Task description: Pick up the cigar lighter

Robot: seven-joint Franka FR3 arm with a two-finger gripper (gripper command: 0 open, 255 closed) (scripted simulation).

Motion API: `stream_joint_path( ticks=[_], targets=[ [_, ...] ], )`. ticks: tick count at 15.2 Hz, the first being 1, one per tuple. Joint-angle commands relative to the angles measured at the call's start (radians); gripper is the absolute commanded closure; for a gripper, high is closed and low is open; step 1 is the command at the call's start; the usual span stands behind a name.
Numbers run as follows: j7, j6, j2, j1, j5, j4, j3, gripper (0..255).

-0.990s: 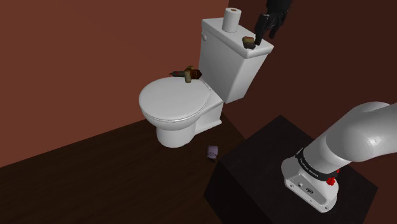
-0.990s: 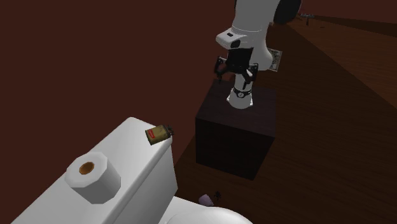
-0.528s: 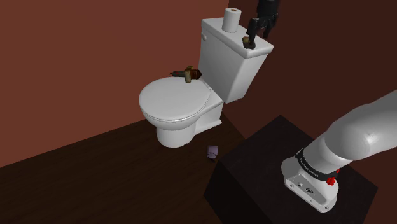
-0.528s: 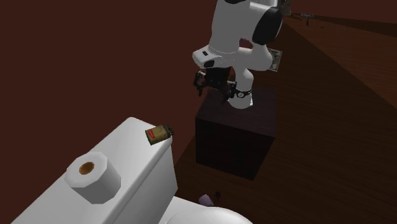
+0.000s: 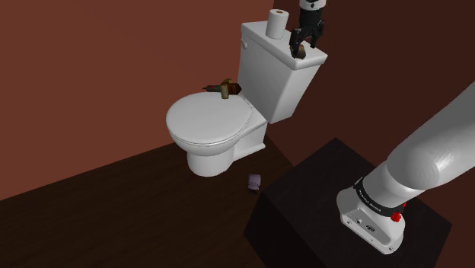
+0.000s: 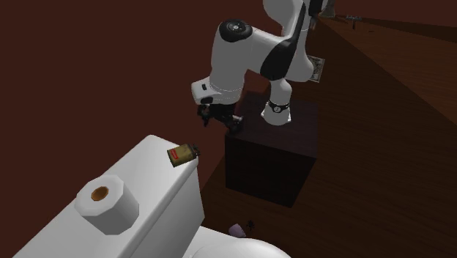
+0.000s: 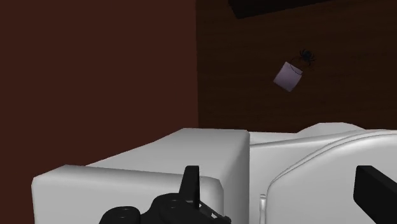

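Note:
The cigar lighter (image 5: 299, 52) is a small brown block with a brass end and a red label. It lies on the white toilet tank lid (image 5: 266, 36), near the corner closest to the stand, and is also seen as the lighter (image 6: 183, 153). My black gripper (image 5: 307, 38) hangs short of it, its fingers apart. From the other side the gripper (image 6: 217, 117) hovers a short way off the lid's corner, apart from the lighter. In the wrist view the open gripper (image 7: 280, 186) looks down on the white tank (image 7: 159, 172) with nothing between its fingers.
A toilet paper roll (image 5: 278, 23) stands on the lid beside the lighter. The toilet bowl with its shut seat (image 5: 209, 122) is below. A brown object (image 5: 224, 89) lies behind the seat. A small lilac thing (image 5: 254, 181) sits on the dark wooden floor, near the black stand (image 5: 304, 205).
The arm has swung from near its stand toward the tank. The gripper has come nearer the lighter but is not over it yet. The lighter has not moved.

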Motion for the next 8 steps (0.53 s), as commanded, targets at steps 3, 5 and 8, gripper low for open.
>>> stream_joint_path(
  ticks=[3,5,8],
  targets=[
    [0.007,-0.006,0.147,-0.024,-0.027,0.138,-0.026,0],
    [0.010,-0.014,0.220,-0.035,-0.037,0.211,-0.038,0],
    [0.014,-0.010,0.273,-0.043,-0.043,0.255,-0.047,0]
  ],
)
